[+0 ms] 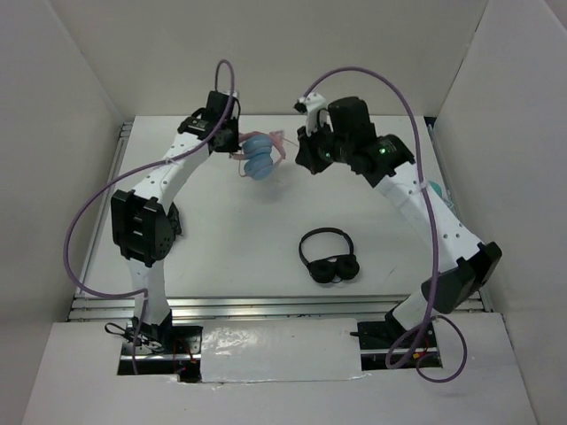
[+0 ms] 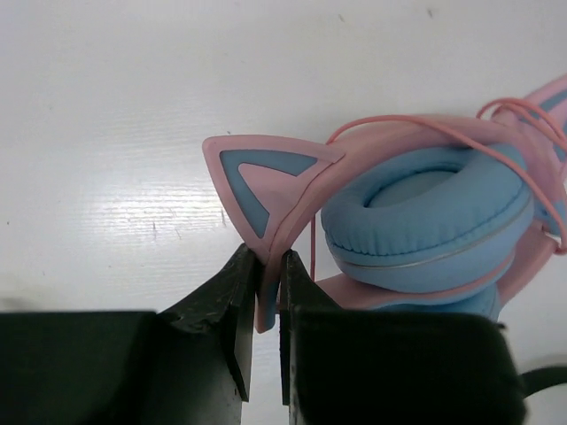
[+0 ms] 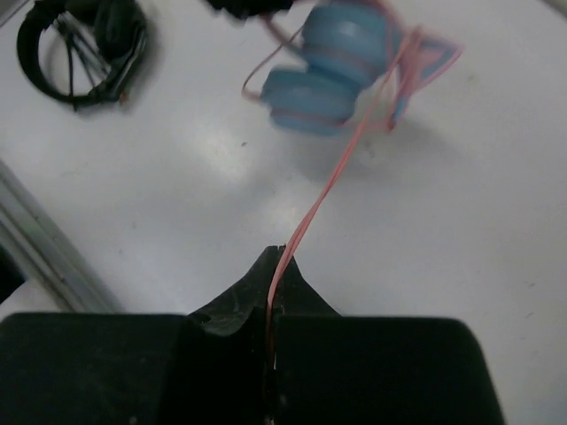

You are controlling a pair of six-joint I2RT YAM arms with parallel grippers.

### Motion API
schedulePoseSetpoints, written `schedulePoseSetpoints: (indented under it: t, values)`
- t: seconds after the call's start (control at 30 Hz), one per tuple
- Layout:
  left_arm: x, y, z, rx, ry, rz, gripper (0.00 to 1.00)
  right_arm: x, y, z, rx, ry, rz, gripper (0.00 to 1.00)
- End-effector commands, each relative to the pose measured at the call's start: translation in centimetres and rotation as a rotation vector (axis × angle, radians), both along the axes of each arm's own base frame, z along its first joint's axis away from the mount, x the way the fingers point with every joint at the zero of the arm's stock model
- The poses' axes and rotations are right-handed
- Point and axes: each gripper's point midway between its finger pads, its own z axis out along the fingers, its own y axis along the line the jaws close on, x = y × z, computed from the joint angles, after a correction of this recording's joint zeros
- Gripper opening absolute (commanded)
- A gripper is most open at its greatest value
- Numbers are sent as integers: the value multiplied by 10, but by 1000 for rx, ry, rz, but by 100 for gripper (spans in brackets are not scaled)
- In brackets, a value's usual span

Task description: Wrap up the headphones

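Headphones are found above the far middle of the surface, between the two claws. The left claw is clamped on them from the left. In the left wrist view its fingers are pressed together on the pink headband, just below a cat ear that stands up past the fingertips. The blue ear cups are folded against each other just right of that grip, one above the other. Several turns of the thin pink cable are laid across the headband at the right edge of that view.

The right claw is placed to the right of the headphones, near them but not touching. It is closed on the cable alone. In the right wrist view the cable is pinched in the narrow slit between the fingers, and from there it is drawn in a nearly straight line up to the headphones. A slack loop of cable is seen hanging at the left of the ear cups. A soft shadow is cast on the surface beneath the headphones; they are held up off it.

Black headphones are laid flat nearer, right of middle, well apart from both claws.
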Motion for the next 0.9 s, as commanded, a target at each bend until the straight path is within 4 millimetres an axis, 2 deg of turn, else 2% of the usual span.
schedulePoseSetpoints:
  t: [0.0,0.03,0.1,0.13,0.17,0.2,0.23,0.3,0.33,0.37,0.43,0.57,0.63,0.77,0.8,0.87]
  values:
    - [22,27,44,-177,-93,187,0,-27,21,10,112,-33,36,0]
    - [23,31,48,-204,-105,196,0,-35,36,9,143,-41,76,0]
    - [20,38,62,-255,-148,220,0,-58,53,-28,156,57,137,0]
    - [21,40,62,-261,-148,230,0,-61,59,-22,185,55,146,0]
    - [18,45,70,-288,-170,243,0,-72,62,-41,191,113,153,0]
    - [17,47,77,-310,-188,234,0,-77,66,-50,202,137,162,0]
    - [16,47,85,-339,-205,216,0,-83,69,-70,208,169,168,0]
    - [10,46,107,-442,-250,136,0,-91,68,-81,241,206,161,0]
    - [2,44,116,-480,-267,101,0,-91,65,-99,244,232,139,0]
    - [-1,40,134,-547,-306,19,0,-93,62,-103,253,237,131,0]
    - [-13,39,153,-603,-340,-46,0,-94,55,-121,261,259,116,0]
    - [-41,23,188,-657,-419,-294,0,-80,33,-125,307,223,71,0]
    - [-58,14,198,-663,-432,-400,0,-73,26,-124,332,206,66,0]
    - [-94,-7,209,-625,-486,-664,0,-43,-2,-125,359,180,26,0]
    - [-111,-17,211,-635,-485,-782,0,-35,-6,-119,363,169,23,0]
    - [-126,-28,214,-586,-510,-872,0,-26,-9,-123,344,190,56,0]
